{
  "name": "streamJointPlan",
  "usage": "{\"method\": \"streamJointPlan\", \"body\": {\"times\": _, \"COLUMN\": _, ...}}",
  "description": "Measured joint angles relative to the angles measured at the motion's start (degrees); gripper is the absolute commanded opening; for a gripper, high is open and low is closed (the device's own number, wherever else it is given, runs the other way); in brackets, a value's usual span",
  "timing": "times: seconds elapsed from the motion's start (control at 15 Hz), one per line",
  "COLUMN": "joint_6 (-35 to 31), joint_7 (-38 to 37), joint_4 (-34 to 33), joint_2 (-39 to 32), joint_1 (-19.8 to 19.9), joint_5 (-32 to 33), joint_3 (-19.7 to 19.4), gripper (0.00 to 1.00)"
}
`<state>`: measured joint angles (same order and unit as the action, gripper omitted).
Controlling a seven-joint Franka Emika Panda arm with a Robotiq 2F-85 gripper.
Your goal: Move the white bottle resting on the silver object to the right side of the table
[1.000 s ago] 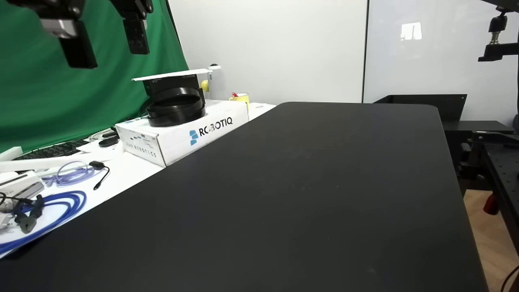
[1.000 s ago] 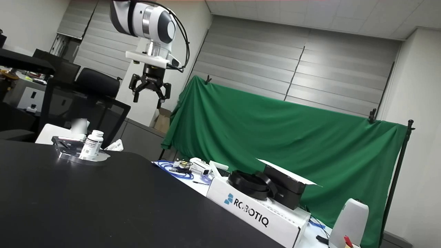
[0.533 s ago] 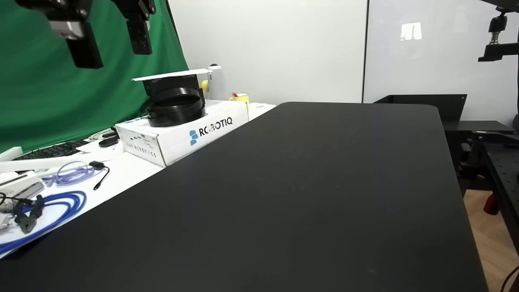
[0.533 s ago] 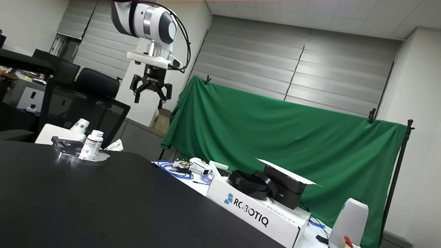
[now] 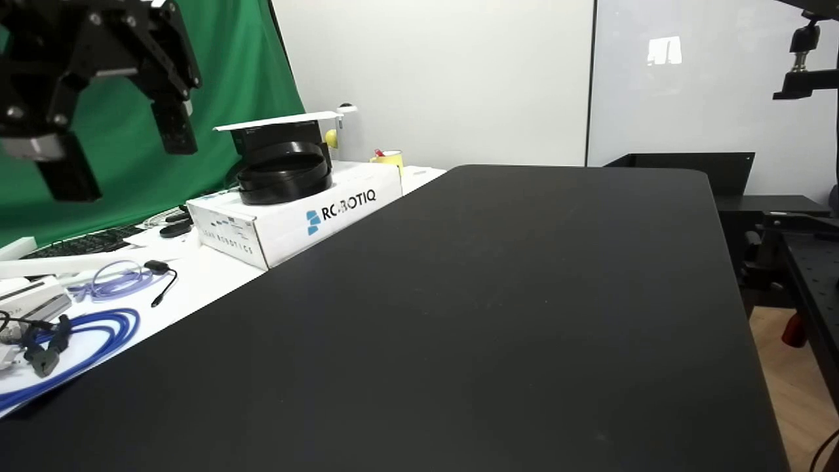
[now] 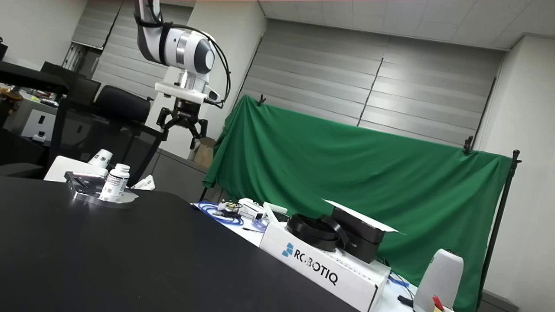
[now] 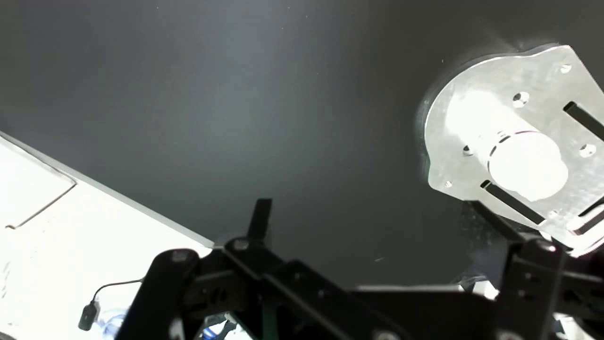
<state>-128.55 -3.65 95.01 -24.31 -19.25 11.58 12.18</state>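
White bottle [image 6: 114,183], cap [image 6: 122,167] upward, long axis vertical, on silver object [image 7: 542,94], fingers [image 5: 174,128] apart

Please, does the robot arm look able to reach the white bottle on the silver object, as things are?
Probably yes. The claw is open and nothing visible blocks its way to the white bottle, which stands upright on the silver object. It likely needs to shift sideways and lower first.
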Motion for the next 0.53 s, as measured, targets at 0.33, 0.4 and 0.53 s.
{"method": "streamJointPlan", "body": {"times": 0.33, "joint_6": 2.7, "joint_7": 0.0, "joint_4": -12.1, "joint_2": -10.7, "joint_1": -2.5, "joint_5": -1.6, "joint_3": 0.0, "gripper": 1.0}}
{"method": "streamJointPlan", "body": {"times": 0.4, "joint_6": 3.9, "joint_7": 0.0, "joint_4": -14.6, "joint_2": -12.4, "joint_1": -3.2, "joint_5": -2.1, "joint_3": 0.0, "gripper": 1.0}}
{"method": "streamJointPlan", "body": {"times": 0.53, "joint_6": 6.4, "joint_7": 0.1, "joint_4": -19.1, "joint_2": -15.1, "joint_1": -4.8, "joint_5": -3.4, "joint_3": 0.1, "gripper": 1.0}}
